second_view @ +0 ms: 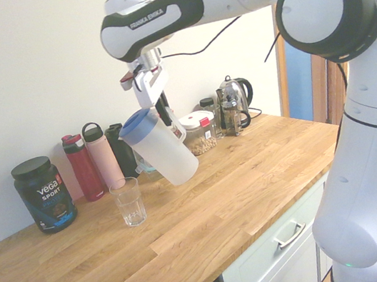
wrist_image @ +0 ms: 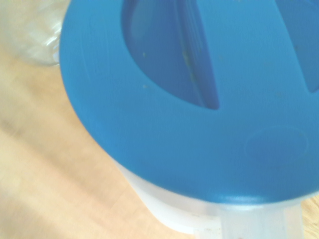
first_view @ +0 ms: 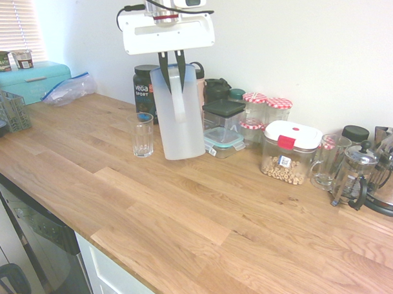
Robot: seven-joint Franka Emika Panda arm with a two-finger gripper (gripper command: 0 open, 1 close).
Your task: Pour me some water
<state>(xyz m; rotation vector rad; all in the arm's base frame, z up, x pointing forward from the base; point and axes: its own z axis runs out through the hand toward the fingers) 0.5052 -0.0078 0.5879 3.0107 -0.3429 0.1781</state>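
Above the worktop point(first_view: 206, 237), toward its back edge, you see a drinking glass point(first_view: 143, 134) standing upright. Just right of it, the frosted jug point(first_view: 179, 118) with blue lid point(second_view: 138, 126) hangs clear of the wood, tilted toward the glass, its handle pinched by the gripper point(first_view: 172, 69). Water is indiscernible through its wall.

You are looking at a home kitchen. A long wooden worktop point(first_view: 205, 217) runs along a plain white wall, with white cupboard fronts point(second_view: 287, 255) below it. On it stand a kettle point(second_view: 237, 96), a French press point(first_view: 354, 174), lidded food jars point(first_view: 266, 115), a turquoise bread bin point(first_view: 34, 78) and a dish rack point(first_view: 5, 110).
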